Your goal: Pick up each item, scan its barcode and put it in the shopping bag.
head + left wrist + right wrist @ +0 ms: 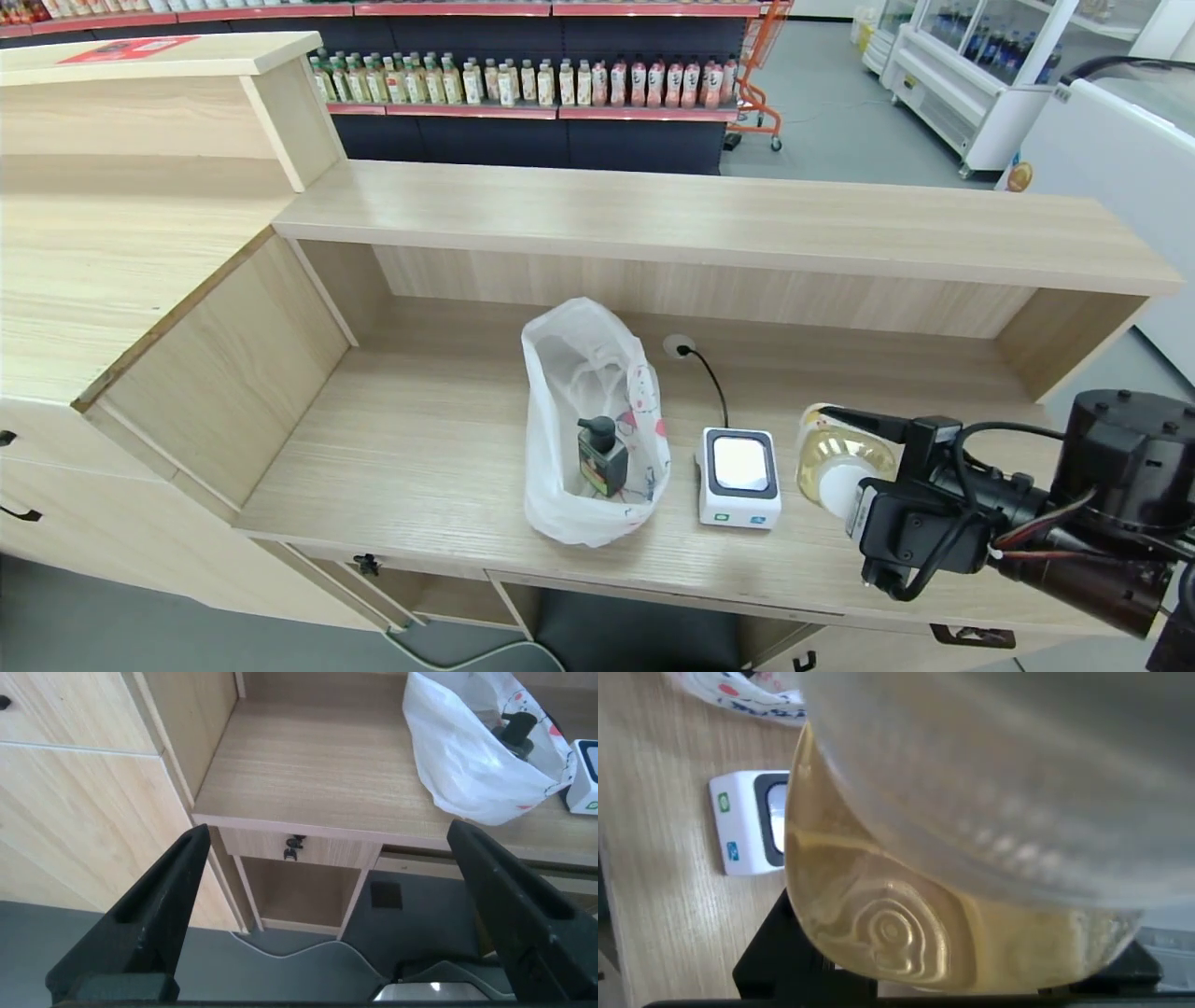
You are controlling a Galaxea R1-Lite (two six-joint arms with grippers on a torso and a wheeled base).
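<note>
A clear bottle of yellowish liquid (826, 450) lies sideways in my right gripper (843, 464), which is shut on it just right of the white barcode scanner (739, 476). From the right wrist, the bottle (971, 877) looms close, with the scanner (747, 821) beyond it. The white shopping bag (560, 411) stands open left of the scanner with a dark pump bottle (602, 457) inside. My left gripper (332, 905) hangs open and holds nothing, higher than the counter and beyond its front edge, with the bag at the top right of its view.
A black cable (711, 378) runs from the scanner to a grommet at the back. The wooden counter (420, 439) is walled on the left, with a raised ledge (728, 219) behind. A keyed drawer (294, 847) sits under the front edge.
</note>
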